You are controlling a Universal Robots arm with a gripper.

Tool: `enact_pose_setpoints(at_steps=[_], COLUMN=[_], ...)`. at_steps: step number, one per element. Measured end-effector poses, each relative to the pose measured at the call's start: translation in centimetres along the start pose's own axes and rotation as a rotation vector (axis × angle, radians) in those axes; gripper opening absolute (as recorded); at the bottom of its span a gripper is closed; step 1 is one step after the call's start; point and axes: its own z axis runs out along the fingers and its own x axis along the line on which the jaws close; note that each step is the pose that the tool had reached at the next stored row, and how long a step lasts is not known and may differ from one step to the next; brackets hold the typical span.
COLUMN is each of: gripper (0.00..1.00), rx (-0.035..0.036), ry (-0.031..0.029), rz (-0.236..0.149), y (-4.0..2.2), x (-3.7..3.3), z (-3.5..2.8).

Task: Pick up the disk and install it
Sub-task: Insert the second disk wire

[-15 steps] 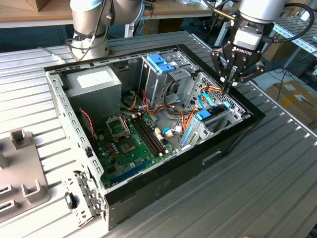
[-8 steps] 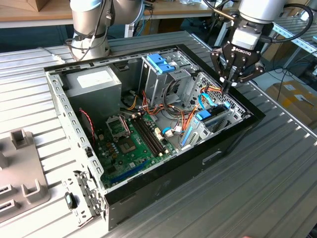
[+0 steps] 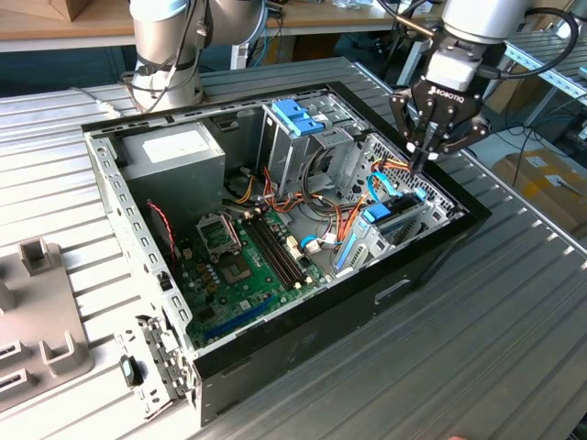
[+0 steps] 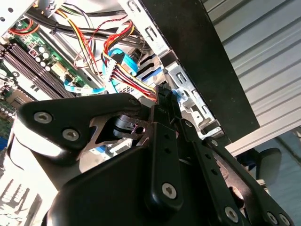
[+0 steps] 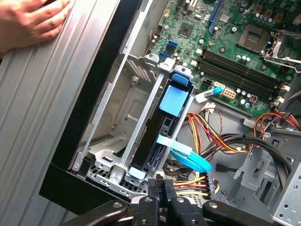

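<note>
Disk (image 5: pixel 160 127) sits on its edge in the bay of the computer case (image 3: pixel 431 252), its long side pointing straight at the gripper (image 5: pixel 162 188), whose fingers are closed on the yellow, red and black power cable.

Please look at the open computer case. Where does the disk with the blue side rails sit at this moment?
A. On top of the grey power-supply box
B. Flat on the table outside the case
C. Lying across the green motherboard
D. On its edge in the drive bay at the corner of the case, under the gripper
D: in the first wrist view the disk stands on its edge in the metal drive bay, and the exterior view shows the gripper above that corner of the case.
</note>
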Motion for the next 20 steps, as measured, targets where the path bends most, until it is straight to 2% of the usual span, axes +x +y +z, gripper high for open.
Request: enact_pose_setpoints(at_steps=[20], gripper=[0.16], rx=[-0.0280], ry=[-0.0041], rz=[0.234], y=[0.00], x=[-0.01], z=[0.12])
